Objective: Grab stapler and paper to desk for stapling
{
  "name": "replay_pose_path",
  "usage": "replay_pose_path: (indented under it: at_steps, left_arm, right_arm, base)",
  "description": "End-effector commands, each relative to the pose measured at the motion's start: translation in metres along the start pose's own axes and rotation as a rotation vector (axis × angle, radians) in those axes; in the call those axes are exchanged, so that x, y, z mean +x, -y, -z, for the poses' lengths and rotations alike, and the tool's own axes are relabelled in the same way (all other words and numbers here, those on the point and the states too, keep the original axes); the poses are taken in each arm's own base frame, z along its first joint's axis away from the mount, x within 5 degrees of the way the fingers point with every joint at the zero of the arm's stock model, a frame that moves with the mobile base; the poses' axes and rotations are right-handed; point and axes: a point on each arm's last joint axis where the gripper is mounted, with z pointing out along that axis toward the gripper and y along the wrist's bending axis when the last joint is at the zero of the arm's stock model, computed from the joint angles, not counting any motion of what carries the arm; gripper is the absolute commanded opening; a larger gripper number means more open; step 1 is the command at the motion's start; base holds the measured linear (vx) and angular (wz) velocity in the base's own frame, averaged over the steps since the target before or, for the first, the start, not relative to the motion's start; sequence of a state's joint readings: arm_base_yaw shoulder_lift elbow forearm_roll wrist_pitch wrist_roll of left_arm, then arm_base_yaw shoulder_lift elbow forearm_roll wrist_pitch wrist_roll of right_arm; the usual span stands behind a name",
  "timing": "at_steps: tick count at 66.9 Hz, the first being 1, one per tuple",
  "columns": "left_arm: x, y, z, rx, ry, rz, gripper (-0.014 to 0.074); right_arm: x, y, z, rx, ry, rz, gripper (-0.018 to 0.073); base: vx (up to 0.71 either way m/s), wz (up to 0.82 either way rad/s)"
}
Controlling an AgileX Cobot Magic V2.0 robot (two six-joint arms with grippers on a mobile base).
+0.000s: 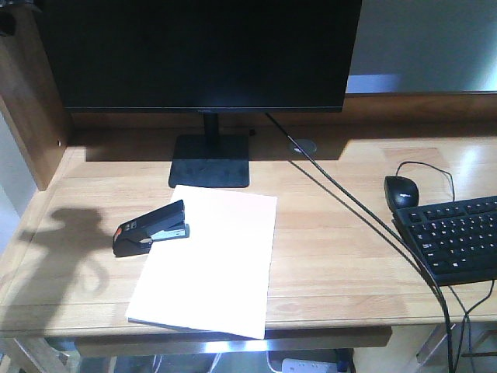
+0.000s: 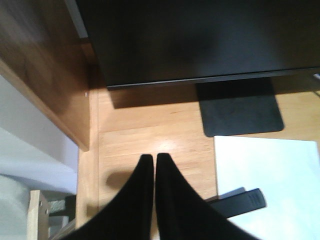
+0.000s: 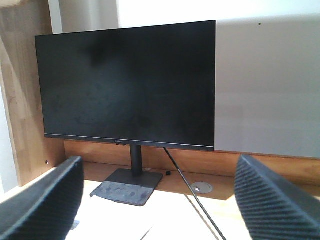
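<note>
Stapler [image 1: 151,228] overlaps paper [image 1: 208,259] on the counter [image 1: 334,225]; left jaws pressed together, empty, right jaws spread wide. Paper could be dragged askew.

The stapler [image 1: 151,228] lies on the counter [image 1: 342,233], overlapping the left edge of the paper [image 1: 210,260]; no tool shows here.

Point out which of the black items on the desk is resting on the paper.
The stapler: its front end overlaps the left edge of the paper. The mouse, keyboard and monitor base all sit on bare wood.
</note>
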State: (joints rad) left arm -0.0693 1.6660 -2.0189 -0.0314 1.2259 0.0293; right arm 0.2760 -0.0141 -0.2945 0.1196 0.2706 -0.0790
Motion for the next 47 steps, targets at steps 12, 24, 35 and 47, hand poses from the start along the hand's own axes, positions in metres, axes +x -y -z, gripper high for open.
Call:
replay_pose_path:
  at_steps: [12, 24, 35, 47]
  left_arm:
    - [0.020, 0.012, 0.073, 0.094, 0.343, -0.023, -0.0006]
    - [0.066, 0.011, 0.088, 0.069, 0.439, -0.008, -0.0006]
    - [0.118, 0.009, 0.086, 0.034, 0.507, -0.046, -0.0006]
    - [0.187, 0.008, 0.077, 0.001, 0.575, -0.060, -0.0006]
  right_arm:
    - [-0.014, 0.000, 0.002, 0.012, 0.093, -0.001, 0.0573]
    - [-0.014, 0.000, 0.002, 0.012, 0.093, -0.001, 0.0573]
    - [-0.014, 0.000, 0.002, 0.012, 0.093, -0.001, 0.0573]
    - [-0.014, 0.000, 0.002, 0.012, 0.093, -0.001, 0.0573]
  base:
    - [0.00, 0.00]
    - [0.00, 0.00]
    - [0.00, 0.00]
    - [0.00, 0.00]
